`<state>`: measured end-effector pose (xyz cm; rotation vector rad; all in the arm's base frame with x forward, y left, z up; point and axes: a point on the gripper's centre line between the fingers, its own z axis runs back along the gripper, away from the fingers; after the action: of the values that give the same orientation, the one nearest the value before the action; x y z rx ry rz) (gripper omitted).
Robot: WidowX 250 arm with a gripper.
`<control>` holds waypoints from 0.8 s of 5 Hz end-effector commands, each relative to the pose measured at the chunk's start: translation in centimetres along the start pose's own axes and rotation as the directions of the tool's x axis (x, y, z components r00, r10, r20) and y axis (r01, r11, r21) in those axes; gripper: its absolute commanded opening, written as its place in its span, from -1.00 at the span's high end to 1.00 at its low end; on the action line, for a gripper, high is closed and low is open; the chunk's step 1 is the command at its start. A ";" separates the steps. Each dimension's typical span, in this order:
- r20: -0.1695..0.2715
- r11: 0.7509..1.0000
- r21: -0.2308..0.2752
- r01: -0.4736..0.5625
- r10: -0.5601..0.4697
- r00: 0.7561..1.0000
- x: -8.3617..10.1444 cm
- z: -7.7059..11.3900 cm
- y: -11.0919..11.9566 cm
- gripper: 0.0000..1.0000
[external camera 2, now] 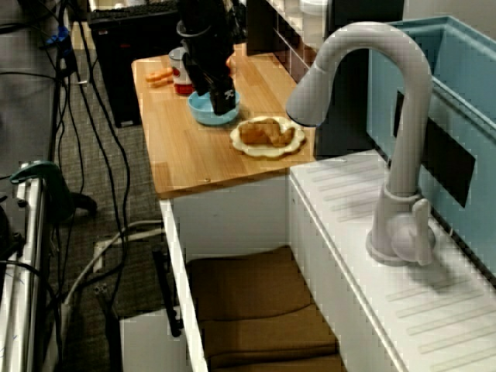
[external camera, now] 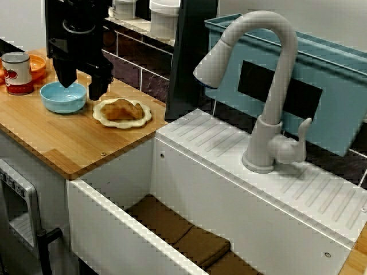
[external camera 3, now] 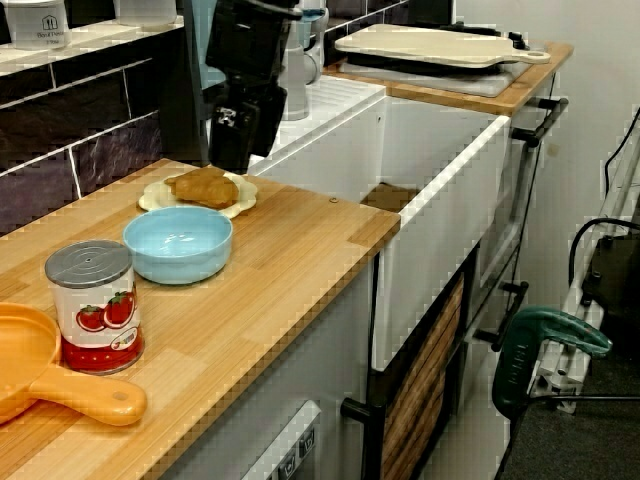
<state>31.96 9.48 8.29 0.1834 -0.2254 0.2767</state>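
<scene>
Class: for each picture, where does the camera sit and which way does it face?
View facing the tap: high before the sink, facing the wall; pincer top left.
View along the sink: past the tap toward the wooden counter; pincer there.
View from the counter end: low, facing the sink; pincer shows.
All share the blue bowl.

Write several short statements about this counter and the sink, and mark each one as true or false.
1. The blue bowl is empty. True.
2. Some brown cloths lie in the sink. True.
3. The can stands in the sink. False: it stands on the wooden counter, beside the orange pan.
4. A piece of bread lies on the plate. True.
5. The tool grips the bread. False: it hangs open above the bowl and plate, holding nothing.
</scene>
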 end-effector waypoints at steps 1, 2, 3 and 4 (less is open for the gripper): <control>0.079 0.998 -0.057 0.014 -0.010 0.997 3.1 -0.2 -0.1 -1.00; 0.065 0.998 -0.049 0.029 -0.026 0.998 3.6 -1.0 -0.8 -1.00; 0.025 0.995 -0.090 0.046 -0.043 0.999 3.9 -0.9 -0.9 -1.00; -0.008 0.987 -0.139 0.074 -0.076 0.997 3.9 -0.4 -0.9 -1.00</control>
<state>35.93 8.88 7.11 0.0489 -0.1797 0.1981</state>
